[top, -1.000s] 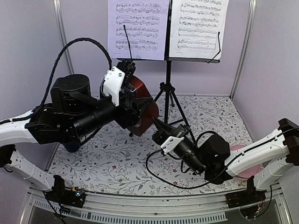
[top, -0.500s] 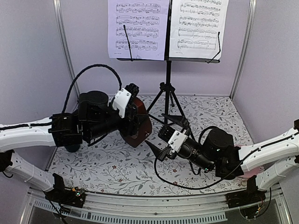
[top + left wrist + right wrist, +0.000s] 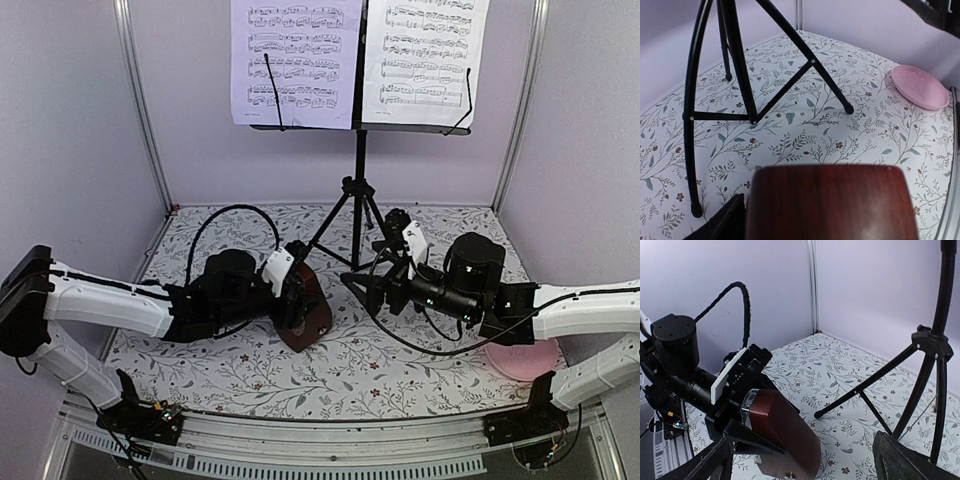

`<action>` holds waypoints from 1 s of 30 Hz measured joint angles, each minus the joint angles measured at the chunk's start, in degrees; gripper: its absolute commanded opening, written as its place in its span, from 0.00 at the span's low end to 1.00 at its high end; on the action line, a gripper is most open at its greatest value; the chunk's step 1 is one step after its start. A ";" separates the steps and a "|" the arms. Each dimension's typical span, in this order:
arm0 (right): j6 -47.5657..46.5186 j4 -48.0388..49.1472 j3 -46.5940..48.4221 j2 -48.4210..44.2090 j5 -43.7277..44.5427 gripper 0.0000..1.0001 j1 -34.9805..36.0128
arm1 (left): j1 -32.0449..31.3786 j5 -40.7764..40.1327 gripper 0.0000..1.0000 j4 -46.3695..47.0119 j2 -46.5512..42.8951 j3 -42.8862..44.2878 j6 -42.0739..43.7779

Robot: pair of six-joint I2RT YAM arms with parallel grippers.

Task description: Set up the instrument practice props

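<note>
The black tripod music stand (image 3: 357, 150) stands at the back centre, and two white sheets of printed music (image 3: 295, 60) rest on its desk. My left gripper (image 3: 298, 305) is shut on the dark-red wooden metronome (image 3: 308, 315). The metronome is tilted, with its lower end close to the floral mat, left of the tripod legs. In the left wrist view the metronome (image 3: 832, 200) fills the bottom, between the fingers of the left gripper (image 3: 830, 227). My right gripper (image 3: 375, 260) is open and empty, to the right of the metronome (image 3: 785, 435). The right gripper (image 3: 805, 465) has its fingers spread wide.
A pink plate (image 3: 525, 355) lies on the mat at the right, and the plate (image 3: 920, 87) also shows in the left wrist view. The tripod legs (image 3: 805, 70) spread over the mat's middle. Purple walls close in the back and both sides.
The left arm has come down and forward, carrying the metronome from high up to just above the mat. The right gripper has opened and drawn back to the right, toward the tripod.
</note>
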 measured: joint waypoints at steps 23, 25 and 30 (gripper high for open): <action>20.76 -12.46 8.33 9.20 -15.54 0.99 -11.08 | 0.39 11.15 0.99 12.96 12.17 3.87 -1.03; 21.11 -13.31 9.51 10.49 -15.91 0.99 -11.17 | 0.39 11.65 0.99 13.20 10.43 3.54 -0.72; 22.47 -15.13 11.23 12.90 -16.72 0.99 -11.17 | 1.03 13.20 0.92 13.27 4.33 0.22 -0.02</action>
